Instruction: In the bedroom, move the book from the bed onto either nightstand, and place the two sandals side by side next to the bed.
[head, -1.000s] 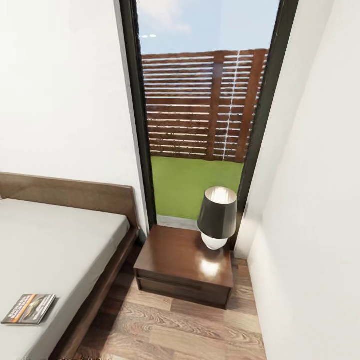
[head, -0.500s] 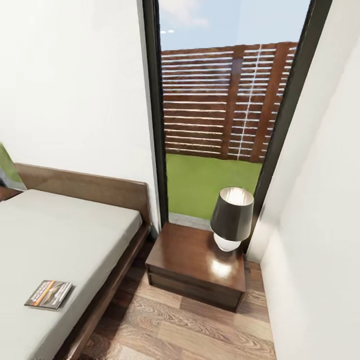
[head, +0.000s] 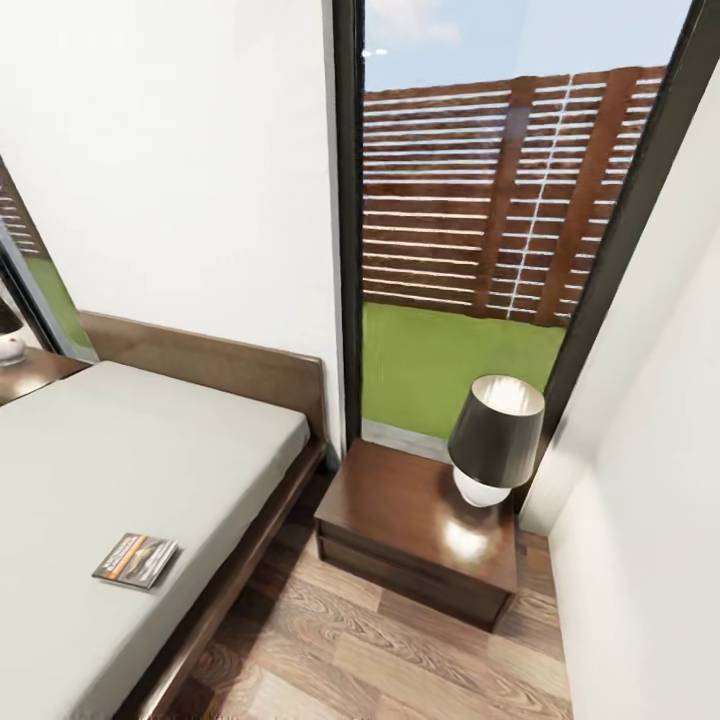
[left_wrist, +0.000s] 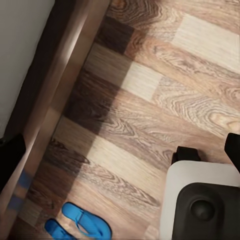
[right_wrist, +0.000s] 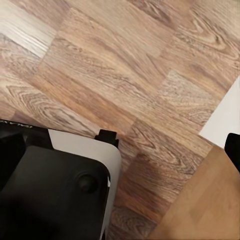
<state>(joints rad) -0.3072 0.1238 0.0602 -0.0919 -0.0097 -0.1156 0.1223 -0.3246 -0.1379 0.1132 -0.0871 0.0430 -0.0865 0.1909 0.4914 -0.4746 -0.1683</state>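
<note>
At the far left of the head view, a second nightstand (head: 28, 372) carrying a lamp base was seen beyond the bed (head: 120, 470), in front of a narrow window strip. The grey mattress was bare apart from the book (head: 135, 560), which lay flat near the bed's right edge, well short of the headboard (head: 215, 365). To the right of the bed, past a strip of plank floor (head: 380, 650), the nightstand (head: 415, 525) stood against the tall window (head: 470, 230), through which grass and a slatted fence were shown. A lamp (head: 495, 435) with a dark shade and white base stood on the nightstand's far right corner; the rest of its top was glossy and bare. A white wall closed the view on the right.

In the left wrist view, the bed frame (left_wrist: 52, 95) was seen running along the floor, and the two sandals (left_wrist: 82, 222) lay close together on the planks just beside that frame, well apart from the robot's base (left_wrist: 200, 200). In the right wrist view, floor planks, part of the base (right_wrist: 60, 185) and a lighter wooden surface (right_wrist: 200, 205) were shown.

The left gripper's fingers were shown wide apart with nothing between them, and a finger of the right gripper was shown at the right edge of its view.
</note>
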